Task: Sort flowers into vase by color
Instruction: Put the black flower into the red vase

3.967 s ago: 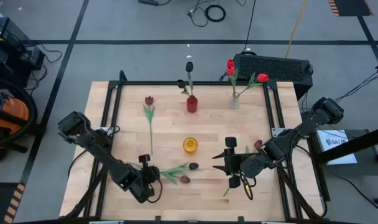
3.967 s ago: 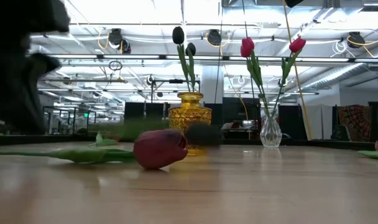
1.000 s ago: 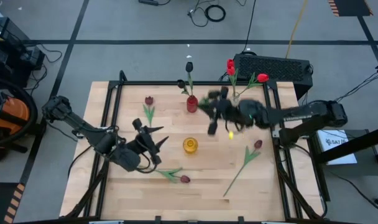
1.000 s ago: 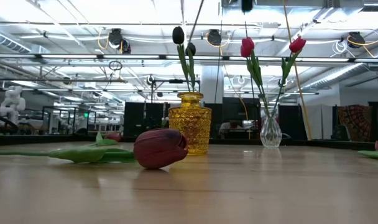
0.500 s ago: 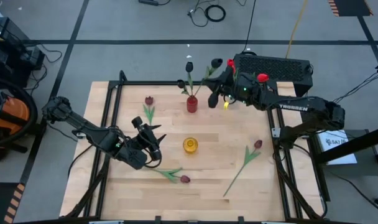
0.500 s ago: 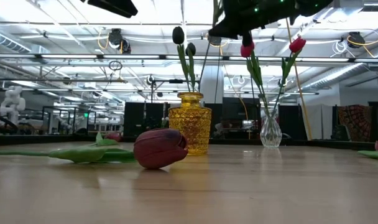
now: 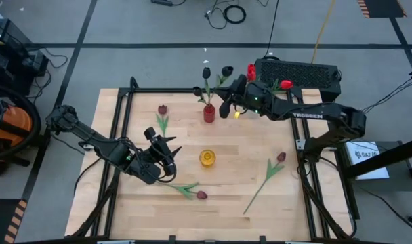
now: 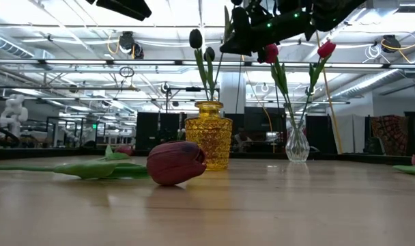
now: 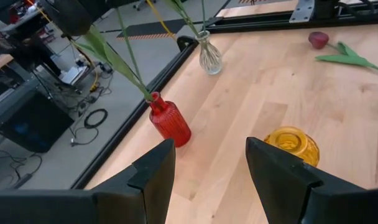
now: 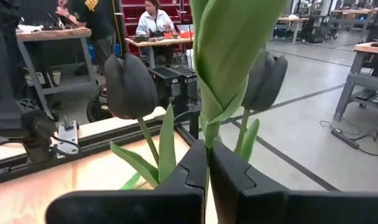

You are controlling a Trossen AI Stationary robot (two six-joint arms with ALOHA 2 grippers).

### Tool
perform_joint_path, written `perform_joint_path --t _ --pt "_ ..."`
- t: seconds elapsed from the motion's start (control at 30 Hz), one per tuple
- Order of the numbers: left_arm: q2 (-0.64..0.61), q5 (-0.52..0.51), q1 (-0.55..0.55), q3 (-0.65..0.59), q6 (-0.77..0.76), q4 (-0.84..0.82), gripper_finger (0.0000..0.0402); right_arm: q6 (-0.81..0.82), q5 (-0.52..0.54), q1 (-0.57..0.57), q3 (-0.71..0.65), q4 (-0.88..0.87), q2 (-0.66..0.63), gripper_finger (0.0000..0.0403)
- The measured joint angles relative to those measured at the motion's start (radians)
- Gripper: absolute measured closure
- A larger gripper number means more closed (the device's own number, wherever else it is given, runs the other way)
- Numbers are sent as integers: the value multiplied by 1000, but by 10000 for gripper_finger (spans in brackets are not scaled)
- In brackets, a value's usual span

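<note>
the left gripper (image 7: 167, 148) hangs over the near left part of the table (image 7: 226, 203), and its two dark fingers (image 9: 153, 171) stand apart with nothing between them. the right gripper (image 7: 228, 107) is up in the air at the far side of the table, just beside the red vase (image 7: 209, 113). its fingers (image 10: 189, 171) are pressed tight together on the green stem of a black tulip (image 7: 227, 70), and the dark head (image 10: 265, 81) of that flower pokes up past a big green leaf. three flowers lie flat on the wood. nearest is a dark red tulip (image 7: 201, 195) with its stem pointing toward the left arm. a little farther on the right lies a second dark red tulip (image 7: 281, 157) with a long slanted stem. farther on the left lies a third dark red tulip (image 7: 162, 109). there are three vases. the yellow vase (image 7: 207, 158) stands in the middle of the table with no flower in it. the red vase stands farther back and has two black tulips (image 7: 206, 71) in it. the clear vase (image 8: 297, 145) stands at the far right and holds two bright red tulips (image 8: 325, 48). that makes three black flowers, three dark red flowers and two bright red flowers. far off in the room behind, a person (image 10: 153, 20) sits at a desk.
</note>
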Motion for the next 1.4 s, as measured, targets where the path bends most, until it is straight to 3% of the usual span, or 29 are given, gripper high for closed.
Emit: perform_joint_path --t 0.4,0.87,1.4 --pt "0 1 0 0 0 0 198 11 1 -4 0 20 60 401" --pt "1 0 0 0 0 0 198 -25 2 -4 0 -15 -23 401" --pt "1 0 0 0 0 9 198 0 2 -4 0 -67 -13 394"
